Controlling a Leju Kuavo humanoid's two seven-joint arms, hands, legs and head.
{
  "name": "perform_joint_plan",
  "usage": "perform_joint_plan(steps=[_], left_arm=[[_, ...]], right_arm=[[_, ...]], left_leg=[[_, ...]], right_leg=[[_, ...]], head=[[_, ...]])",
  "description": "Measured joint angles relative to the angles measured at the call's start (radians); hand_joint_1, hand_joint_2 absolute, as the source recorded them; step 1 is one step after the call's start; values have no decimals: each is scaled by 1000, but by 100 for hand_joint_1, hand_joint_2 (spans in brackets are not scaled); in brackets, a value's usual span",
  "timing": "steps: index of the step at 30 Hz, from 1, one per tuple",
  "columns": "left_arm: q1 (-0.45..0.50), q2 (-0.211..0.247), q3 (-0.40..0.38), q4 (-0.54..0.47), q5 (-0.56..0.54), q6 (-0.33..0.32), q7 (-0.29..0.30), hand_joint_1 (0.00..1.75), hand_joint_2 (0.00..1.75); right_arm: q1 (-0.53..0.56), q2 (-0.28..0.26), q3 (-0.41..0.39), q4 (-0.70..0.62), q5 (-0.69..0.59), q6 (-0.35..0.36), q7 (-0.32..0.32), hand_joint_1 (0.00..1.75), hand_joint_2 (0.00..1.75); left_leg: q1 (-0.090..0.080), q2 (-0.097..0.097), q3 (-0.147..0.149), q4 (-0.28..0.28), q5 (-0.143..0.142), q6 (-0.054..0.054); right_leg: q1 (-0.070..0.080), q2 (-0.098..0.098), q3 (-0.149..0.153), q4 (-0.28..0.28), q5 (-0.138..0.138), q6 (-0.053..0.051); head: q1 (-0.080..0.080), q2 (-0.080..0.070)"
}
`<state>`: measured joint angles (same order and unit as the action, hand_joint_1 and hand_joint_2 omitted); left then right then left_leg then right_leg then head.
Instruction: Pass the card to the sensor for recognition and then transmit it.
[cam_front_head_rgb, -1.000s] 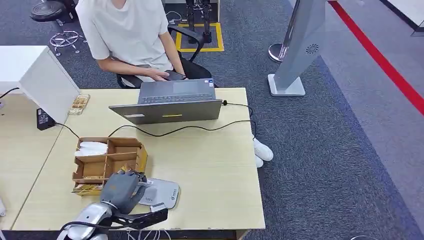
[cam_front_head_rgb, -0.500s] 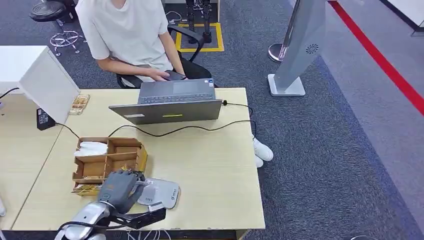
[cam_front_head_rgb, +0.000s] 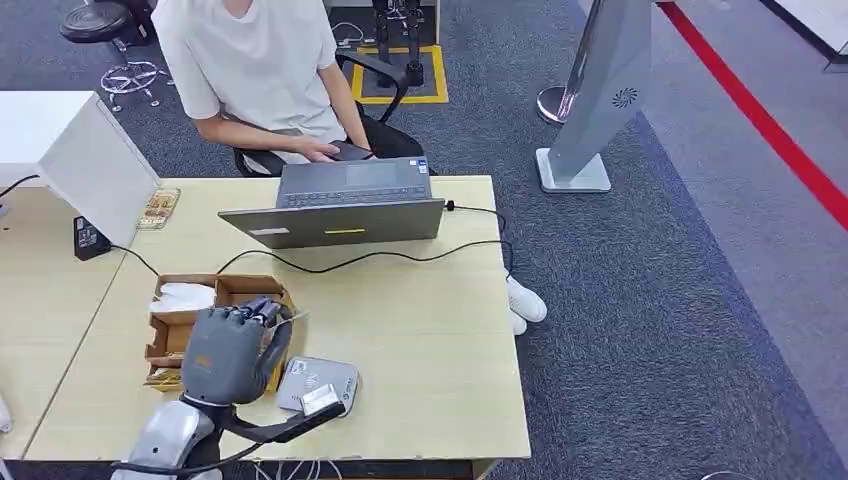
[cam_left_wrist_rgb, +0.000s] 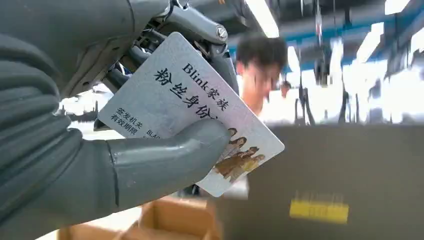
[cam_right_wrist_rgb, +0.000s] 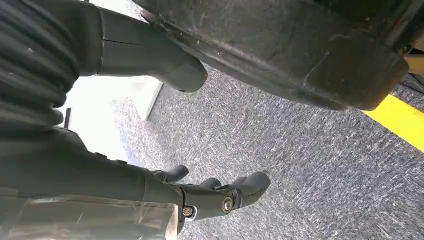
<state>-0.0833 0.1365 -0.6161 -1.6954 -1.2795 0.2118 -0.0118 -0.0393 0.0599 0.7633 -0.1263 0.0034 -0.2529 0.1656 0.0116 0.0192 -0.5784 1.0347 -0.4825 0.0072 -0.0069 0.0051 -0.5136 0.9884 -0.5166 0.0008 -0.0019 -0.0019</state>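
Left hand (cam_front_head_rgb: 228, 352) pinching the card (cam_left_wrist_rgb: 190, 110) over the brown box (cam_front_head_rgb: 180, 330); white stuff (cam_front_head_rgb: 184, 296) in one part; right hand (cam_right_wrist_rgb: 165, 125) hanging, fingers apart

Wooden table (cam_front_head_rgb: 430, 340), laptop (cam_front_head_rgb: 345, 205), divided box (cam_front_head_rgb: 200, 325), sensor (cam_front_head_rgb: 318, 385)

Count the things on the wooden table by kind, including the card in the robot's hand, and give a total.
Laptop: 1
Cardboard organiser: 1
Sensor: 1
Card, held by the left hand: 1
Black cable: 1
Clear case: 1
Black power adapter: 1
White box: 1
Total: at least 8
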Motion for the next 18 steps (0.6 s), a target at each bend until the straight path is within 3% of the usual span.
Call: perform_joint_plan(steps=[3,9,13,18], left_arm=[[-29,-15,23,-40,-29,33,5,175,175],[-202,-39,98,-36,-54,21,32,175,175],[-265,-48,129,-19,-98,21,59,175,175],[-434,-50,183,135,-151,-26,103,175,175]], right_arm=[[0,0,4,0,10,1,-1,0,175],[-1,0,21,0,36,5,-3,0,175],[-2,0,32,0,45,7,-5,0,175],[-7,0,48,0,60,19,-7,0,175]], left_leg=[[0,-1,0,0,1,1],[0,-2,0,0,3,-1],[0,-1,0,0,3,-1],[0,-1,-1,0,5,-1]], right_leg=[[0,-1,0,0,0,0],[0,-2,0,1,2,-1],[0,-1,-1,1,2,-1],[0,-1,-1,2,4,-1]], head=[[0,0],[0,0],[0,0],[0,0]])
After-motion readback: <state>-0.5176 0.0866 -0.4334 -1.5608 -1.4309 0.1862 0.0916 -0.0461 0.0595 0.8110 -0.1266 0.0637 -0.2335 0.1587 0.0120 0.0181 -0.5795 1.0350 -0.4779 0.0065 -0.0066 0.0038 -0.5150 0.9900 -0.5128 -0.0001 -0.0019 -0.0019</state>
